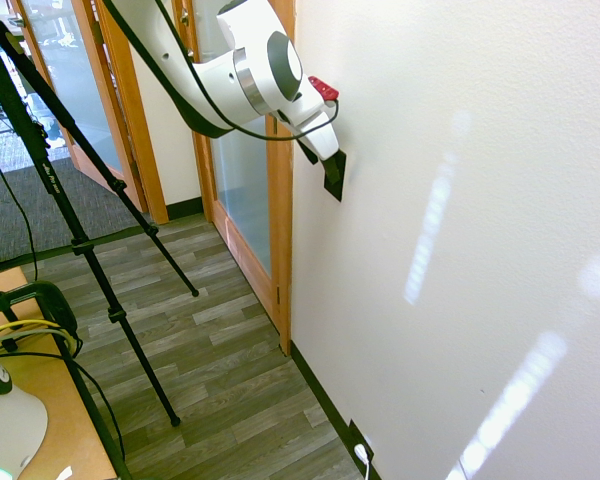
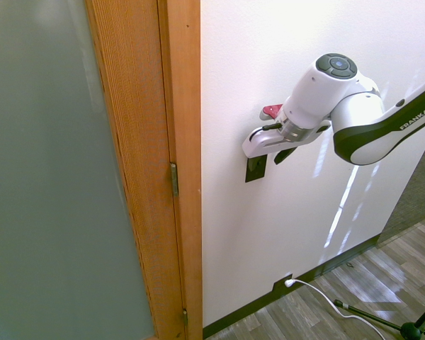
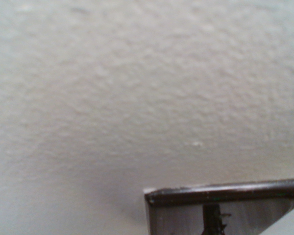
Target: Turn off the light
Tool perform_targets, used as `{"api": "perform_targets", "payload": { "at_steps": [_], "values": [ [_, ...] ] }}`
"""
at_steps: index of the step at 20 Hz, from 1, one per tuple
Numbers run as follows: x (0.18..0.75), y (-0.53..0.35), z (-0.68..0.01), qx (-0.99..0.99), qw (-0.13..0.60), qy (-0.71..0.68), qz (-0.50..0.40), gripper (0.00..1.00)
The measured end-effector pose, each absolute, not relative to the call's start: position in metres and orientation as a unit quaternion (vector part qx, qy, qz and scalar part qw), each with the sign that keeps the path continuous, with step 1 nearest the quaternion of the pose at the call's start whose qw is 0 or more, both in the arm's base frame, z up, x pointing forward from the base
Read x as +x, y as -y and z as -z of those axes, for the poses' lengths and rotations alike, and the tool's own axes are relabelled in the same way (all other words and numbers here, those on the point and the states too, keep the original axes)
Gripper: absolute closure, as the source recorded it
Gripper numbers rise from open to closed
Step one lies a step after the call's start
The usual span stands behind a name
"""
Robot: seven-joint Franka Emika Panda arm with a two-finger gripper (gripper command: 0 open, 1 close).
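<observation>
i've got the frosted glass door point(image 2: 57, 170) on the left in the second exterior view, then its wooden frame point(image 2: 177, 142), then the white wall point(image 2: 227, 234). on that wall sits the black switch plate point(image 2: 255, 168), just beside the frame. my gripper point(image 2: 251, 147) is right over the top of the plate; it's spread open. low down, outlet plate point(image 2: 281, 283) with white plug point(image 2: 290, 282).

An office-like hallway: a plain white wall point(image 1: 460, 250), a wood-framed frosted glass door point(image 2: 57, 177), grey wood-look plank flooring point(image 1: 220, 350) and grey carpet point(image 1: 10, 210) beyond.
</observation>
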State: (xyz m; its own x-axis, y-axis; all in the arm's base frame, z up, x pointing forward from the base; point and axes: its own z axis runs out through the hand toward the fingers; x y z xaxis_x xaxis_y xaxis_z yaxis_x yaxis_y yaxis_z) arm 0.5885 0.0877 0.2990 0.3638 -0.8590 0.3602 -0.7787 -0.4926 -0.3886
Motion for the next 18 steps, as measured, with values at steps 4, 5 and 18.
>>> {"api": "perform_targets", "payload": {
  "at_steps": [4,5,18],
  "values": [
    [0.5939,-0.0866,-0.2994,-0.815,0.085,-0.504,0.273,1.00],
    [0.5947,-0.0865,-0.2984,-0.814,0.085,-0.505,0.273,1.00],
    [0.5944,-0.0909,-0.2941,-0.810,0.099,-0.512,0.270,1.00]
  ]
}}
